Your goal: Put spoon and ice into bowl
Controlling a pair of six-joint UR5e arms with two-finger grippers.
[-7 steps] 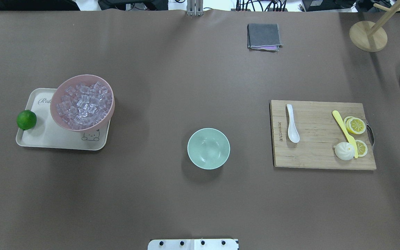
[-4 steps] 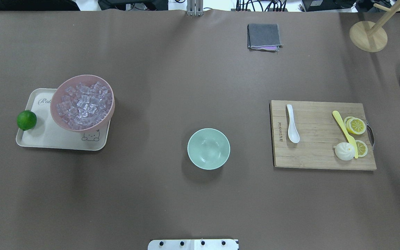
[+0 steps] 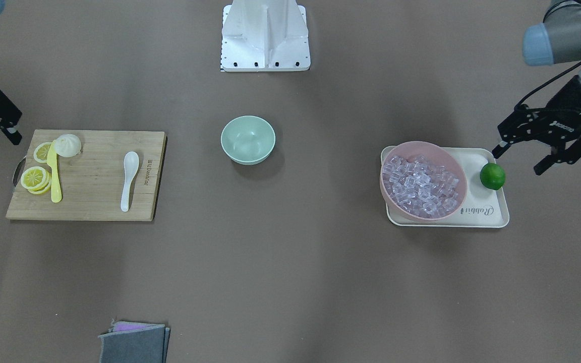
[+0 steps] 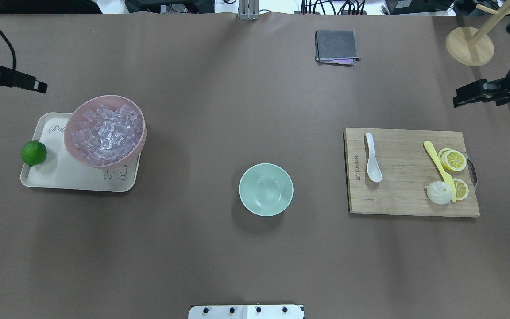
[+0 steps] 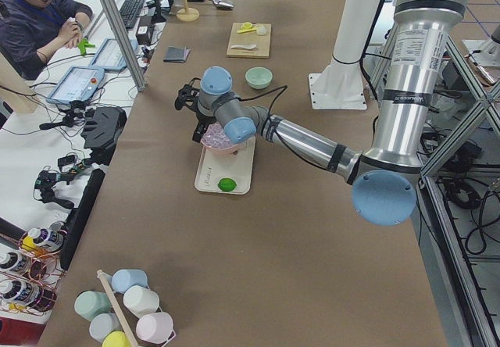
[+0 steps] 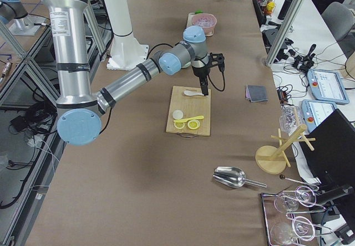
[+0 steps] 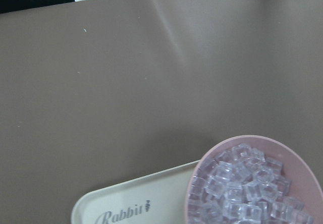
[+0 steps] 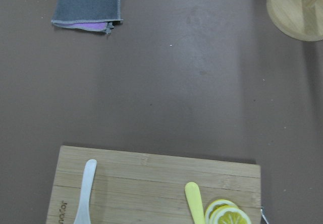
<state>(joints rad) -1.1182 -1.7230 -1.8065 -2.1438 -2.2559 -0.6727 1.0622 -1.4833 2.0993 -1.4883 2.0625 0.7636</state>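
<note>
White spoon [image 4: 373,164] lay on the cutting board [image 4: 407,197], apart from the mint-green bowl [image 4: 266,189] at mid-bench; ice [image 4: 106,133] was heaped in the pink bowl [image 4: 100,164] on the tray [image 4: 51,177]. Left claw [image 3: 517,160] hung spread wide near the lime [image 3: 492,176] — the right claw [image 4: 461,98] was spread wide too.

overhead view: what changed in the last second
Both arms entered the view: the left gripper now hangs beyond the pink bowl, the right gripper beyond the cutting board. Neither holds anything. The spoon, ice and green bowl stayed put.
</note>
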